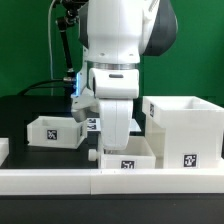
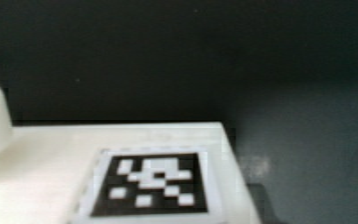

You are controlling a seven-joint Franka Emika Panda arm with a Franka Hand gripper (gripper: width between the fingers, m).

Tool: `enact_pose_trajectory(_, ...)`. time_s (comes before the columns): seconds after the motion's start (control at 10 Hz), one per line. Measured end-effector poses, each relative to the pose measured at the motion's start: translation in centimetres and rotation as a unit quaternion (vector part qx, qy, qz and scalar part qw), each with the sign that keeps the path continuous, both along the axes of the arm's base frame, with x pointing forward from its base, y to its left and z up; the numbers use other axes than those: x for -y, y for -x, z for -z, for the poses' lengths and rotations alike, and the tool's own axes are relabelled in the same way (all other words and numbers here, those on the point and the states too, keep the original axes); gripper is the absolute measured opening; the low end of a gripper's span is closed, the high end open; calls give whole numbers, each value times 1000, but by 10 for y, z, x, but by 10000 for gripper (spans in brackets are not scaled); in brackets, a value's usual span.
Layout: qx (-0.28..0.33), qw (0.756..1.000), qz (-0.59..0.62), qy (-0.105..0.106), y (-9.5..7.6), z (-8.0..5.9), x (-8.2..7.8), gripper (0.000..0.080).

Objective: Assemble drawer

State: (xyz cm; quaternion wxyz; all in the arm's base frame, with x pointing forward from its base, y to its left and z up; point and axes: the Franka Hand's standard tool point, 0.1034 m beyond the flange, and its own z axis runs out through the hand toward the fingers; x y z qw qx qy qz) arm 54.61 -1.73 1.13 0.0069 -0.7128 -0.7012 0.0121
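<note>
- I am seeing the housing point(image 1: 183, 125) standing at 3 o'clock from the arm, exterior view;
- the side tray point(image 1: 55, 130) is lying at 9 o'clock; the front tray point(image 1: 128, 158) at 6 o'clock;
- the gripper point(image 1: 116, 138) is down at the front tray; I cannot tell the fingers' state.

The drawer is in three loose white parts on the dark table point(image 1: 25, 108). The tall housing point(image 1: 183, 128) stands upright at the exterior view's right. Its top is open, and a small black-and-white tag sits low on its front. The middle tray point(image 1: 128, 156) sits just beside it, low and open on top, with a tag in front. The left tray point(image 1: 55, 130) sits well apart from both, and it has a tag too.
</note>
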Motion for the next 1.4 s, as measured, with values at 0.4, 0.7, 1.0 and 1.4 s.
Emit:
enact_pose_trajectory(0.4,0,1000,-6,1,-2,-1,-3,41)
enact_pose_trajectory(0.7,1,1000,-1,1,-2,0,-2,41)
enact_pose_trajectory(1.0,1,1000,-5,0,-2,0,-6,41)
enact_pose_trajectory(1.4,0,1000,-12,-3,0,1,-15,41)
